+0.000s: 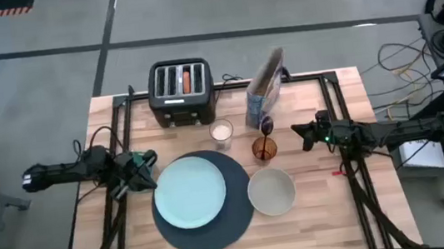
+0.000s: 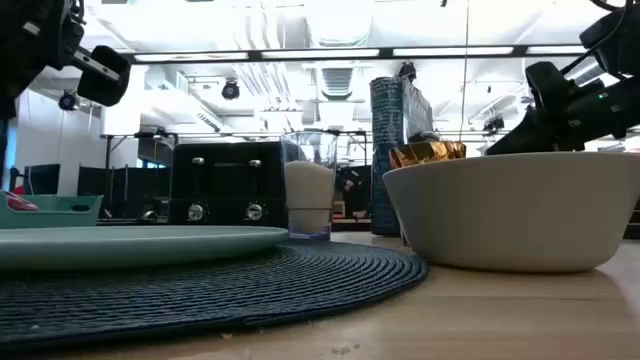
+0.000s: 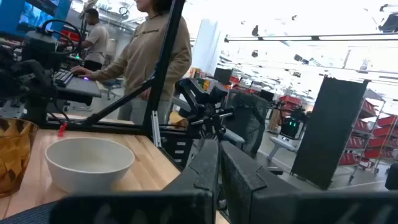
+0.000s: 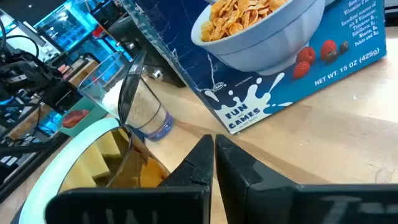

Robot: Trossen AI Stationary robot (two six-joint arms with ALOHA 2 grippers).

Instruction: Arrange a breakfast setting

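Observation:
The pale blue plate (image 1: 189,191) lies on the dark blue round mat (image 1: 217,226). The cream bowl (image 1: 272,192) stands at the mat's right edge. The amber glass (image 1: 264,148) stands behind the bowl, and a dark spoon (image 4: 129,93) leans in it. The blue cereal box (image 1: 266,93) stands upright farther back. A dark red fruit (image 4: 74,118) lies in a small teal dish (image 2: 50,208) left of the plate. My left gripper (image 1: 150,159) hangs shut and empty above the dish. My right gripper (image 1: 296,130) is shut and empty, right of the amber glass.
A black four-slot toaster (image 1: 180,86) stands at the far edge with a brown piece (image 1: 187,80) in one slot. A clear glass of milk (image 1: 221,133) stands between the toaster and the plate. A person (image 3: 146,56) stands beyond the table's right side.

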